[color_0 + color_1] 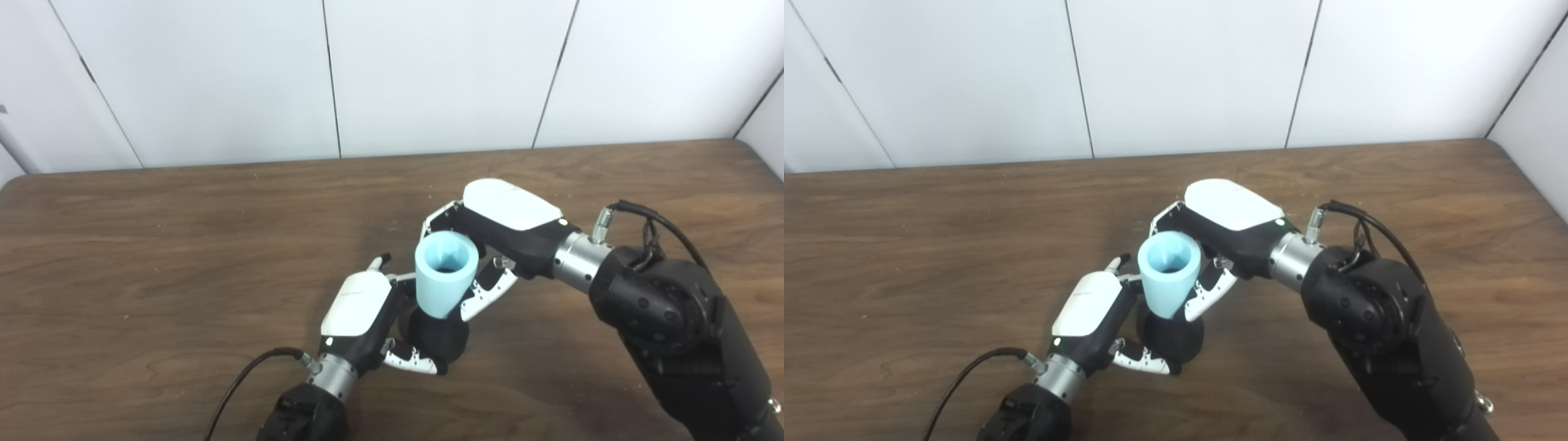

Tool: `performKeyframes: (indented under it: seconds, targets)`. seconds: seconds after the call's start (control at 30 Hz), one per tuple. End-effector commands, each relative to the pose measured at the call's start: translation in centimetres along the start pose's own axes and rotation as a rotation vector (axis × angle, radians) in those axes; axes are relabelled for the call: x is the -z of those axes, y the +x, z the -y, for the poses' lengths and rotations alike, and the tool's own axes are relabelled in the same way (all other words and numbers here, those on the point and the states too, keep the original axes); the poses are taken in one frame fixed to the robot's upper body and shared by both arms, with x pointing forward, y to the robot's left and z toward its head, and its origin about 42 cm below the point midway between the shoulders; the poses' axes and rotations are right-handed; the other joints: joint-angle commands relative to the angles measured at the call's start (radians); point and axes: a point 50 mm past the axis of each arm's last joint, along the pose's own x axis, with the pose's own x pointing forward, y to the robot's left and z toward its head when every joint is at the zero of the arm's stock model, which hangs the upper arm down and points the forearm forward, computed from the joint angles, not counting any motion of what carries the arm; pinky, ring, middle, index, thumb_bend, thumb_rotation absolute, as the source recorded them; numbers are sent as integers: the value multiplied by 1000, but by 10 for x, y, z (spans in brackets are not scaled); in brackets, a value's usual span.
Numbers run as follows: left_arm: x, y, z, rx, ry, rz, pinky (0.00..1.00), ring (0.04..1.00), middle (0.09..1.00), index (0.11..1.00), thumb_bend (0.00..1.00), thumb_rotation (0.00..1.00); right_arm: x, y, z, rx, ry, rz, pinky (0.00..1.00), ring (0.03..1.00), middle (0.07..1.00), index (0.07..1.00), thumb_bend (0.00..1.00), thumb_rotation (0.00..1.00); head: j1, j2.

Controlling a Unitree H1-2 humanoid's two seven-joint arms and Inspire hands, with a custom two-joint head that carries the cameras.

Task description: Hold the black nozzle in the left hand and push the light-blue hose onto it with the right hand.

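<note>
1. The left robot hand [361, 318] is wrapped around the black nozzle [438, 338], fingers and thumb closed on its rounded body, holding it low over the wooden worktop [153, 245] near the front edge.
2. The right robot hand [490, 239] grips the light-blue hose [445, 275], a tapered piece with its wide open mouth facing up towards the cameras and its narrow end pointing down.
3. That narrow end meets the top of the nozzle, right between the two hands. Whether it is seated or only resting on the tip is hidden by the hose itself.
4. First risk: misalignment. The hose leans a little towards the left hand, and if its axis does not match the nozzle's, a push probably jams the rim on one side instead of sliding on.
5. Second risk: the nozzle twists. The left hand's hold looks to sit on a rounded surface, so a hard off-centre push could roll the nozzle in the grip or force it down onto the worktop.
6. Third risk: the hose looks soft. The right hand's fingers [484, 294] squeezing near the narrow end could pinch the opening shut.
7. Fourth risk: the two hands are crowded close together, and the fingers could collide as the hose goes down.
</note>
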Motion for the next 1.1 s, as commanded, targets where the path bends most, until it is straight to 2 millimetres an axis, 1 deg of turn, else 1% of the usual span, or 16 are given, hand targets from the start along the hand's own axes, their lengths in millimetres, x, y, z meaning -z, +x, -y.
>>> performKeyframes:
  seconds: [0.0, 0.2, 0.33, 0.47, 0.53, 0.63, 0.67, 0.7, 0.73, 0.77, 0.8, 0.83, 0.9, 1.07]
  targets:
    - [7, -5, 14, 84, 26, -43, 1000, 666, 454, 508, 521, 0, 5, -1, -2, -17, -9, -13, 307, 435, 511, 498, 498, 0, 0, 1]
    - [7, -6, 12, 79, 30, -41, 1000, 661, 454, 508, 521, 0, 9, 0, -11, -19, 14, -18, 307, 434, 511, 497, 498, 0, 1, 4]
    - [7, -6, 12, 76, 29, -42, 1000, 666, 454, 508, 521, 0, 6, -2, -17, -23, 34, -9, 306, 429, 509, 504, 497, 0, -1, 6]
    - [7, -5, 13, 75, 29, -43, 1000, 667, 454, 508, 521, 0, -4, -6, -14, -18, 21, 13, 324, 415, 502, 517, 498, 0, -5, 5]
    - [7, -5, 13, 76, 27, -44, 1000, 666, 454, 508, 521, 0, -6, -9, -11, -14, 7, 27, 332, 416, 503, 542, 496, 0, -5, 5]
    - [7, -5, 13, 77, 23, -46, 1000, 666, 455, 508, 521, 0, -7, -10, -8, -14, -8, 35, 313, 445, 543, 552, 492, 0, -6, 5]
    - [6, -5, 14, 77, 20, -46, 1000, 667, 456, 507, 521, 0, -7, -10, -8, -14, -12, 36, 450, 569, 658, 661, 684, 0, -5, 5]
    - [6, -5, 14, 78, 18, -46, 1000, 667, 457, 507, 522, 0, -7, -11, -7, -14, -14, 37, 538, 655, 728, 726, 792, 4, -5, 4]
    - [6, -5, 14, 78, 16, -46, 1000, 667, 457, 506, 522, 0, -7, -11, -7, -9, -24, 40, 583, 699, 764, 760, 847, 7, -4, 5]
    - [6, -6, 15, 78, 15, -46, 1000, 667, 457, 506, 522, 0, -7, -11, -5, -2, -36, 41, 659, 763, 810, 793, 886, 36, -4, 5]
    - [6, -6, 15, 79, 15, -47, 1000, 667, 457, 506, 522, 0, -7, -11, -5, 3, -45, 41, 722, 810, 844, 814, 908, 67, -4, 5]
    - [6, -6, 15, 79, 15, -47, 1000, 668, 457, 506, 522, 0, -6, -12, -3, 15, -62, 37, 753, 834, 861, 823, 920, 87, -4, 4]
    - [7, -6, 15, 79, 15, -48, 1000, 667, 457, 507, 522, 0, -6, -13, 0, 37, -84, 30, 793, 870, 886, 833, 946, 120, -6, 5]
    - [6, -6, 15, 82, 14, -49, 1000, 666, 457, 507, 522, 0, -10, -17, 9, 97, -123, 22, 880, 930, 933, 861, 997, 164, -10, 5]
